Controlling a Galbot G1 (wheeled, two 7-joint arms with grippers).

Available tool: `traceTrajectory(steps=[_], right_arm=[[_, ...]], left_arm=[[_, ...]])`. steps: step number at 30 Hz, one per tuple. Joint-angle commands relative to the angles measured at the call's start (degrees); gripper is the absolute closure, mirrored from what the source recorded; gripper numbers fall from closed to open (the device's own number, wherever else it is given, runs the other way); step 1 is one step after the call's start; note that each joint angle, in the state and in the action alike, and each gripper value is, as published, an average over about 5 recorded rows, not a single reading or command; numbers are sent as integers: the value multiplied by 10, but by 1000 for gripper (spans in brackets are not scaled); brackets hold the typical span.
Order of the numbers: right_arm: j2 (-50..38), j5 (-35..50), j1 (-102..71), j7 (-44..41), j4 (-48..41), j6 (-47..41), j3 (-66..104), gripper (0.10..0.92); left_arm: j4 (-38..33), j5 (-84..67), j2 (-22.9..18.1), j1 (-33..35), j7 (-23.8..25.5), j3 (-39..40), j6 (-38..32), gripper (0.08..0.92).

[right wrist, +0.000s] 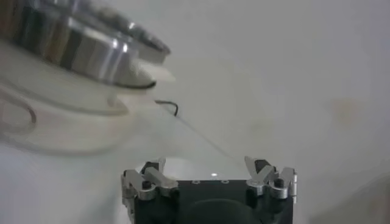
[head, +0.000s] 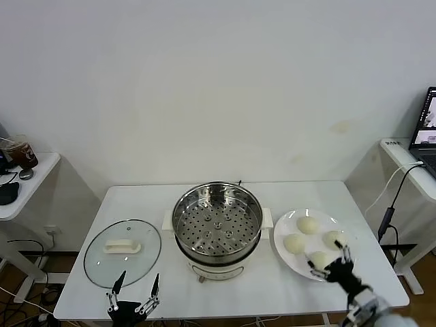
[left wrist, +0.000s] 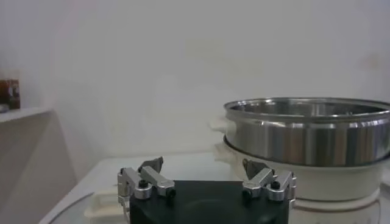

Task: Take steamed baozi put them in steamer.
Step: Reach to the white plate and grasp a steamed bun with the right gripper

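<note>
- Right gripper (head: 333, 261) high over the near edge of the white plate (head: 285, 225), fingers spread wide around nothing, well above the nearest baozi.
- Four steamed baozi on that plate at the right of the desk (head: 136, 197): far one (head: 308, 224), left one (head: 293, 243), right one (head: 333, 239), nearest one (head: 319, 259) partly behind the right fingers.
- Steamer (head: 216, 221) at the middle of the desk, shiny steel pot on a white base, perforated tray bare inside; plate just beside it on the right.
- Glass lid (head: 122, 252) with white handle flat on the desk to the left of the steamer, apart from it.
- Left gripper (head: 135, 289) at the near desk edge, just in front of the glass lid, fingers wide and holding nothing.
- In the left wrist view, steamer (left wrist: 308, 131) ahead, side on, with both open fingers (left wrist: 149, 176) in the foreground.
- In the right wrist view, open fingers (right wrist: 268, 176) over pale surface, steamer (right wrist: 73, 45) blurred beyond.
- Laptop (head: 426, 129) on a side table at far right; cup (head: 24, 153) on a side table at far left.
</note>
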Motion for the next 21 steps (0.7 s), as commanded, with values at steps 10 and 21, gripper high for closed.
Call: traceTrajectory(steps=[10,21], right_arm=[[-161,-172,606,-349,-278,-24,-467,203],[-57,-103,738,-436,-422,-25,-637,203]], left_arm=[[-13,63,-9,1,-2,-29,-18,177],[-8,56,-8,-5,-4,-48,-23,177]])
